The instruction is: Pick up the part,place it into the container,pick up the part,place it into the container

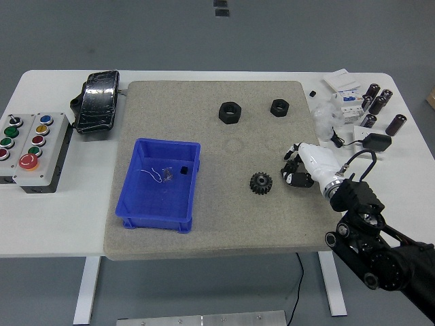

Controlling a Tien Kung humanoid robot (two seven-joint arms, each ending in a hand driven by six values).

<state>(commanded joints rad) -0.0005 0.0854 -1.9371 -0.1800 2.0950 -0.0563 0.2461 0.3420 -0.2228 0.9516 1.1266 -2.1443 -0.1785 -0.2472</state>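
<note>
Nearest of all is the robot's right arm (380,244), black and jointed, coming up from the lower right corner to a white-backed right hand (304,166) that hovers over the right part of the grey foam mat (204,224). Its fingers curl loosely downward and hold nothing. Just left of the hand, apart from it, lies the black gear (261,183), small and toothed, flat on the mat. Farther back on the mat sit two black hex nuts, the larger nut (230,113) to the left and the smaller nut (280,107) to the right, well apart from the gear. The blue container (160,183) rests on the mat's left part, open-topped, with a bit of wire and a small dark piece inside. Off the mat, on the white table (54,224), a button box (32,142) stands at the left edge, a black wrapped bundle (97,100) behind it, and at the far right a clutter of dark cylinders (378,105), a white component and a cabled adapter (376,142).
</note>
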